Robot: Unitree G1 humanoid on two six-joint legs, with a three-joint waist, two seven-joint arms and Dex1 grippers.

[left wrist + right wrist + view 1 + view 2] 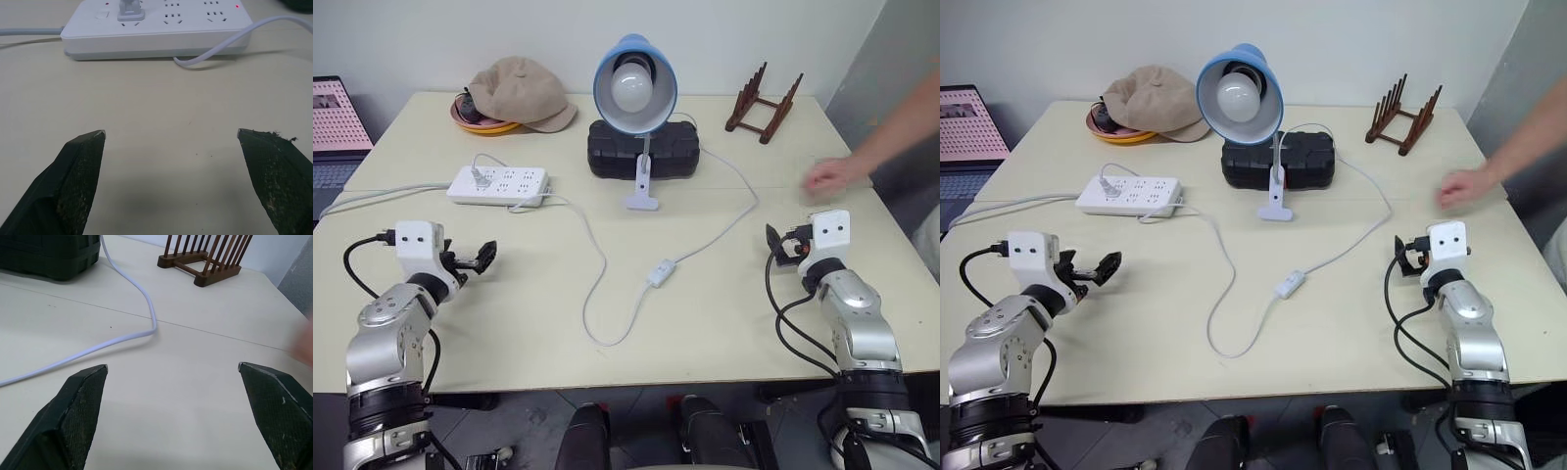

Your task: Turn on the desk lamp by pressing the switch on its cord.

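Two grippers sit low over your table, and both have their black fingers spread wide with nothing between them. Your left gripper is near the left front of the table, just in front of the white power strip. Your right gripper is near the right side, pointing toward the back.

Look for the switch in the middle of the table, between your two grippers and well apart from both. It is a small white block on the cord. From the switch, the cord loops toward the front edge and then runs back to the power strip. Its other part curves out to the right and goes back behind the black box.

You can see the desk lamp at the back, in the middle. Its blue shade faces you, with the round white bulb inside. Its small white base stands just in front of the black box.

A tan cap lies at the back left. A brown wooden rack stands at the back right. A person's hand is moving over the table near your right gripper.
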